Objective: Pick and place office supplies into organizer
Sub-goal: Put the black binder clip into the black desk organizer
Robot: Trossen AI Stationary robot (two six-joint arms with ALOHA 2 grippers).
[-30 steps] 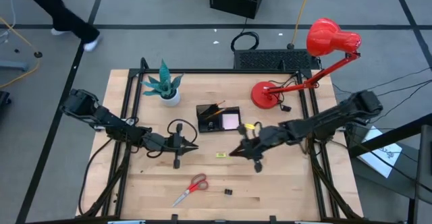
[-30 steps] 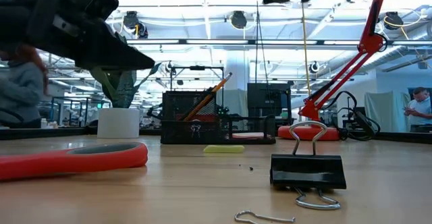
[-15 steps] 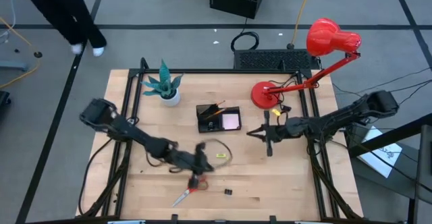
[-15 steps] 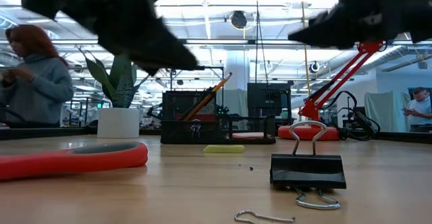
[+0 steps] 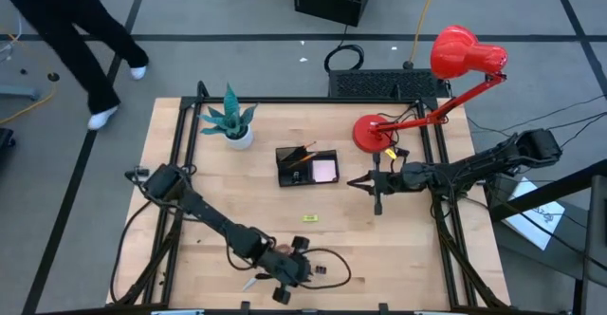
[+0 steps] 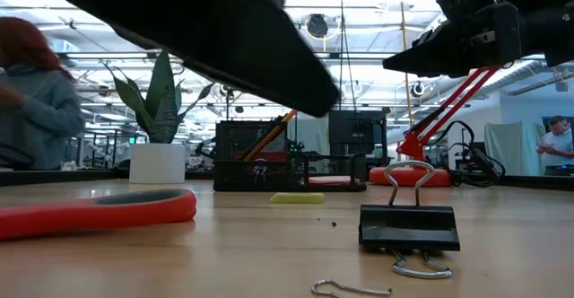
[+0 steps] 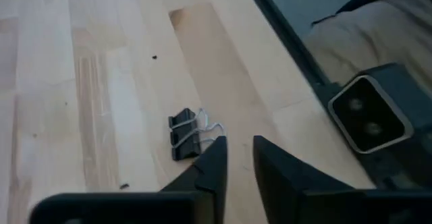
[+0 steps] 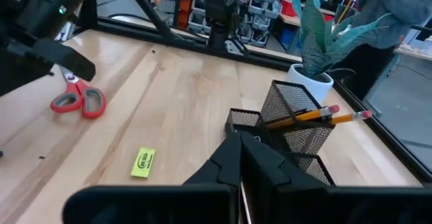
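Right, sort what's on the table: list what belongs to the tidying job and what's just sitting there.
Job items:
organizer holding pencils and sticky-note pad
scissors
binder clip
yellow piece

Just sitting there:
potted plant
red desk lamp

A pale wooden table [image 7: 101,82] is seen past the left gripper [image 7: 237,158], whose two dark fingers [image 7: 212,166] are held slightly apart. A small black binder clip [image 7: 185,135] with wire handles is lying flat just beside the fingertips. A black camera [image 7: 370,113] is mounted at the table's dark edge.
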